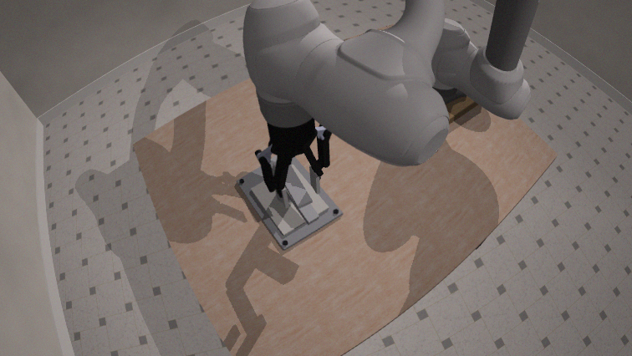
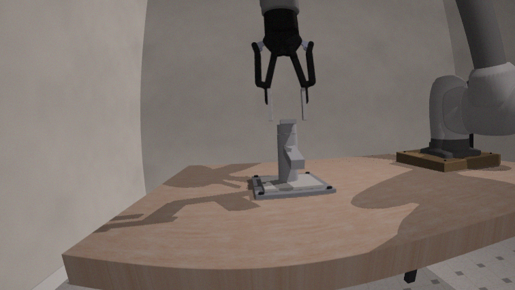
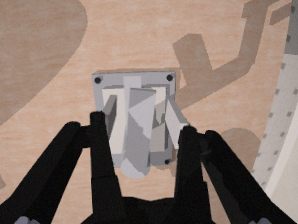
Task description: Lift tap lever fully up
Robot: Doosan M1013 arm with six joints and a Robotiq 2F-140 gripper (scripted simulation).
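In the top view, the gripper (image 1: 297,187) points straight down, its black fingers (image 1: 267,173) straddling the grey tap (image 1: 289,205). The tap stands beneath and between them on a grey base plate (image 1: 331,215) with dark screws at its corners, resting on the wooden table (image 1: 464,145). The grey arm (image 1: 354,74) fills the frame above the fingers.

In the exterior view, the gripper (image 2: 286,118) hangs directly over the tap (image 2: 287,151), its fingers parted about halfway and gripping nothing. The pale fingertips (image 2: 269,109) end level with the top of the tap, one to either side of it and apart from it. The tap's upright body rises from the base plate (image 2: 325,189) below the fingers, with a blocky part jutting out sideways lower down; which part is the lever cannot be told. Far off to one side of the fingers, the arm's brown pedestal (image 2: 414,158) sits on the table (image 2: 252,233).

In the wrist view, the two dark fingers frame the tap (image 3: 136,129), which lies between and beyond them on its base plate (image 3: 100,83).
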